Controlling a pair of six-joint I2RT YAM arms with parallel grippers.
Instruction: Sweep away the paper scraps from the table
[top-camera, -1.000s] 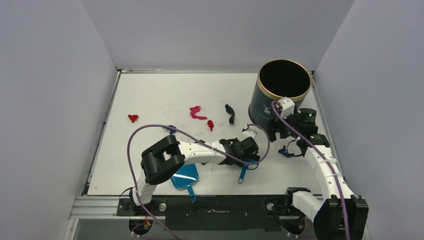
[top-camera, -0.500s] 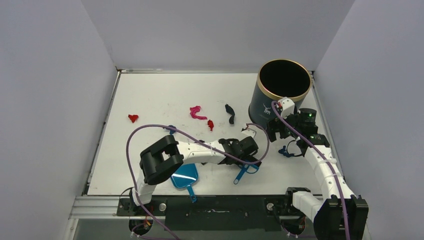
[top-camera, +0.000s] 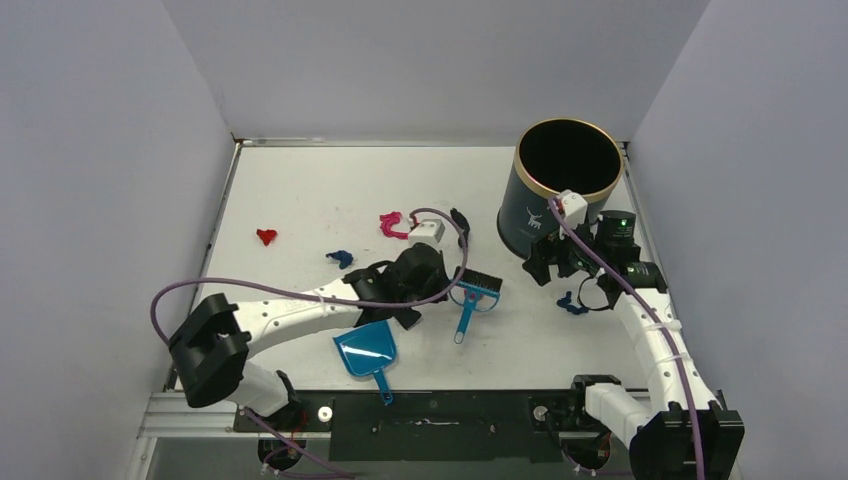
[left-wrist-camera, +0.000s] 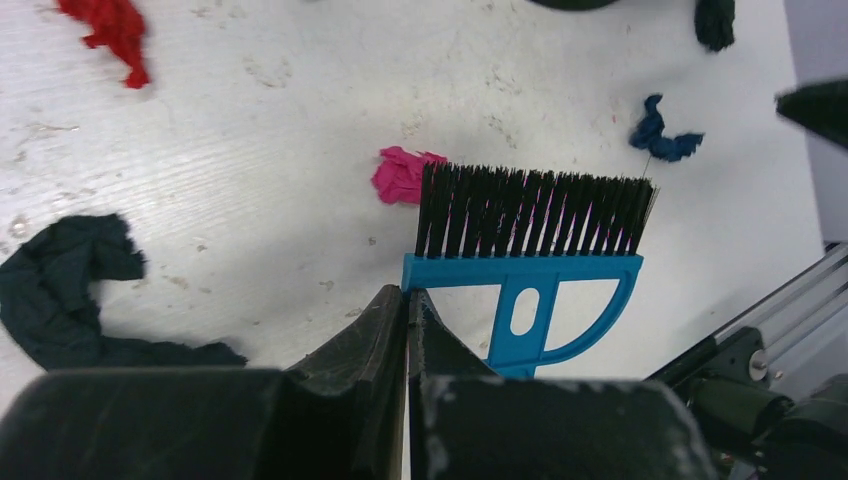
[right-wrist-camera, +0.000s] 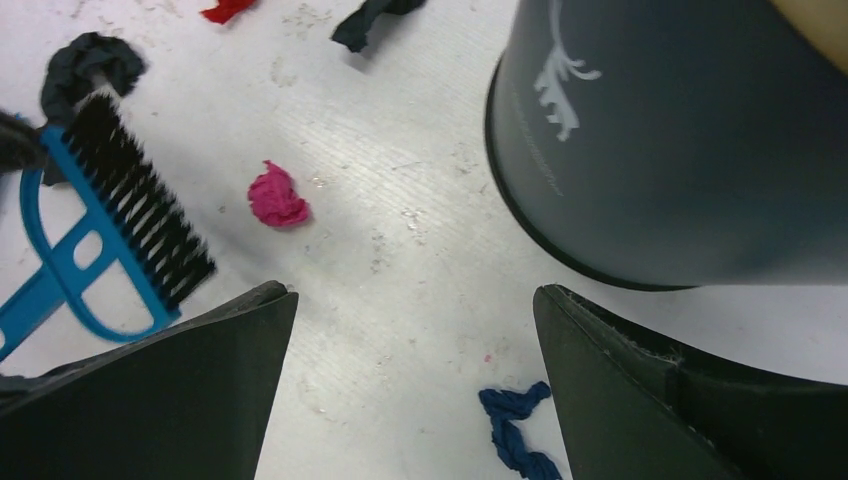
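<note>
1. My left arm has swung its elbow far out to the left over the last second. My left hand (left-wrist-camera: 407, 300) has drawn back from above the blue plastic hand brush with black bristles (top-camera: 476, 288) to the brush's left side.
2. That hand is closed, fingers pressed together. The tips touch a corner of the brush's blue back, and I see it pinched between them.
3. The brush has shifted slightly left. It hangs in the air above the white counter (top-camera: 300, 190), handle toward the near edge, bristles toward the dark round bin (top-camera: 565, 190).
4. A magenta paper lump (left-wrist-camera: 400, 173) sits below the bristles, with a dark blue curl (left-wrist-camera: 662, 135) beyond them.
5. The other paper scraps have not moved: the red scrap (top-camera: 265, 236), the small blue scrap (top-camera: 340, 258) and the magenta curly strip (top-camera: 393, 225) all lie on the counter, well apart from the blue plastic dustpan (top-camera: 368, 350).
6. My right hand (right-wrist-camera: 415, 300) is spread wide and empty beside the bin, roughly where it was.
7. I judge the sweeping barely begun: nothing is in the dustpan, and I hold the brush only by a corner of its head.
</note>
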